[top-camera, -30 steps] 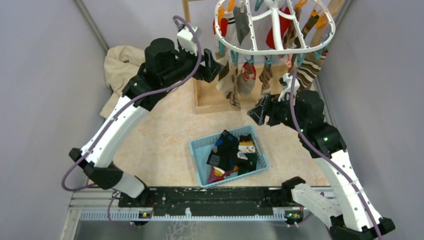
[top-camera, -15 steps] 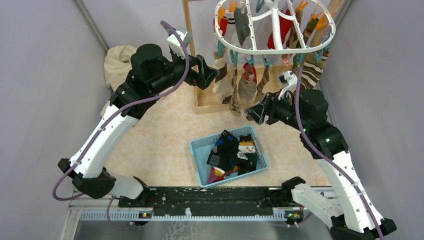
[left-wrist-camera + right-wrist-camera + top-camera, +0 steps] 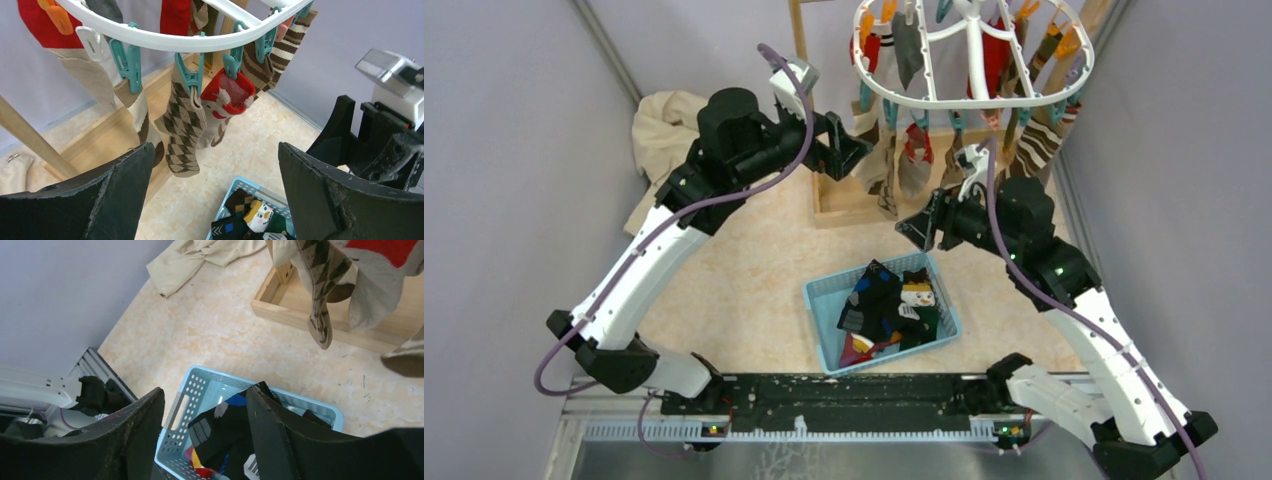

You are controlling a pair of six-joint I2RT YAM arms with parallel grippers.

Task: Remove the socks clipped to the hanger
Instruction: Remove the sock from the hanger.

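beige floor | white oval hanger | socks clipped (argyle, striped, red)

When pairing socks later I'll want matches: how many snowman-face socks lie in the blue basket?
1. The snowman-face sock lies toward the right side of the blue basket, atop dark socks; a second may be buried beneath.
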